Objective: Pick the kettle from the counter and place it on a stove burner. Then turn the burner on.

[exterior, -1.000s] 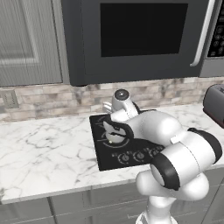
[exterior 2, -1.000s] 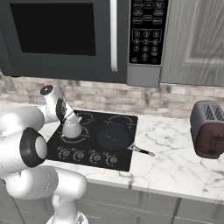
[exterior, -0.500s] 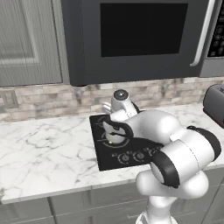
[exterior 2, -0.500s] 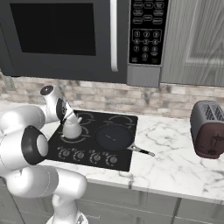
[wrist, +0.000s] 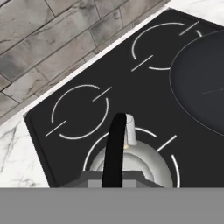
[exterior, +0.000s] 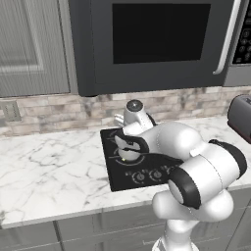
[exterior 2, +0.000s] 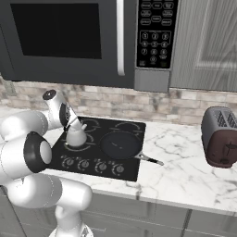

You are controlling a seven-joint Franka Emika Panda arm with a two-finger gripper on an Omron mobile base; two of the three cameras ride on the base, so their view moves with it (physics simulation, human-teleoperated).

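The small pale kettle stands on the front-left stove burner of the black cooktop, inside its ring of pale lines. My gripper is right above it, shut on the thin black arched handle, which runs down between my finger tips in the hand view. The kettle's spout points toward the back burners. White marble counter lies on both sides of the cooktop.
A dark pan with a handle sits on the burner right of the kettle. Knobs line the cooktop's front edge. A microwave hangs low overhead. A boxy toaster stands far right.
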